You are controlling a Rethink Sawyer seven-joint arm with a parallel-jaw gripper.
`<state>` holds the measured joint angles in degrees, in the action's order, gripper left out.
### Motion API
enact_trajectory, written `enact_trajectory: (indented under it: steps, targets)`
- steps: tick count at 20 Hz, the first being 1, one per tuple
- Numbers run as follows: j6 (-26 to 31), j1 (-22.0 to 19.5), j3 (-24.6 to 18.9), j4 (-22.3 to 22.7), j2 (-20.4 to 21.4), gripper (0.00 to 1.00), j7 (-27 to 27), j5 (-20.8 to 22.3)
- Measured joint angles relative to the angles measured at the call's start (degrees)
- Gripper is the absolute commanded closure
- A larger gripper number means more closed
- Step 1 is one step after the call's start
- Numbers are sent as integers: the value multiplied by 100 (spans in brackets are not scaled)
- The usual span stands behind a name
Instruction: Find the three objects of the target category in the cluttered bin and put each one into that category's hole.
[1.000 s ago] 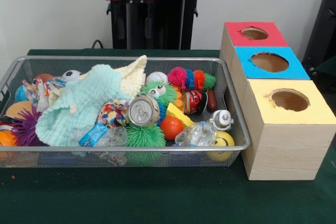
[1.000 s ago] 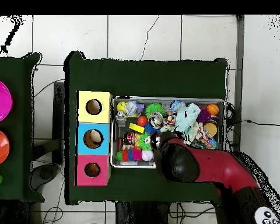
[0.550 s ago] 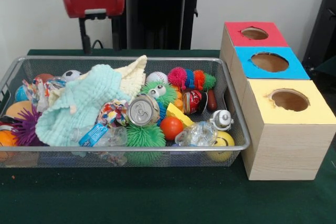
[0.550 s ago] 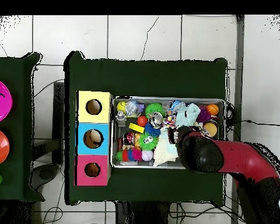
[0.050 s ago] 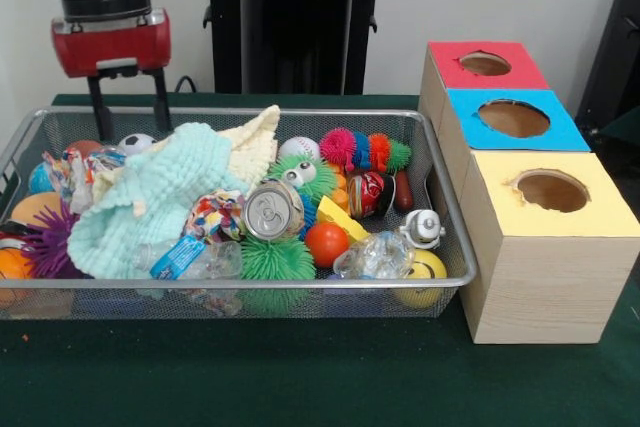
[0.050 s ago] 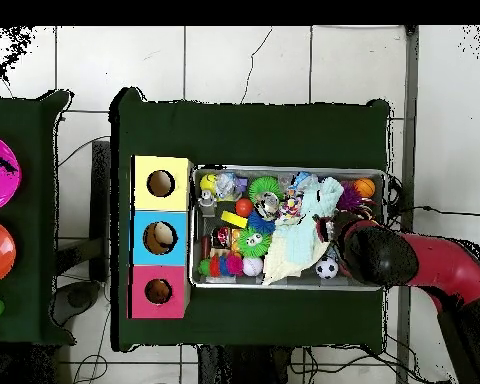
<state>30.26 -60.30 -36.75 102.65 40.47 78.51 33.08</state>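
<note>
**Here, the gripper hangs empty over the bin's end**

You have the dark green cloth-covered table under everything, with bare room along its near edge. On it sits the silver wire-mesh bin, packed full, and just beside it the wooden sorting box with three round holes in red, blue and yellow tops.

Your red and black gripper hovers above the bin's end furthest from the box, its two black fingers spread apart and holding nothing, touching nothing. The overhead view shows the red arm reaching in over that same end.

Inside the bin, a crumpled mint-green waffle cloth lies on top, a cream cloth beside it. Round it you see a silver drink can lying tilted, a spiky green rubber ball, a smooth orange ball, a crinkled clear plastic bottle and a small black-and-white soccer ball near the gripper.
</note>
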Motion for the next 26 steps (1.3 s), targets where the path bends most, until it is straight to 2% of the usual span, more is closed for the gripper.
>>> enact_trajectory:
  steps: [5,11,18,26]
  targets:
    - [-10,-393,-82,104,-44,0,-42,416]
    - [-128,-587,-80,327,-16,0,-42,759]
    - [-445,-584,-83,738,26,0,-42,1119]
    - [-543,-366,-83,1101,214,0,-42,1178]
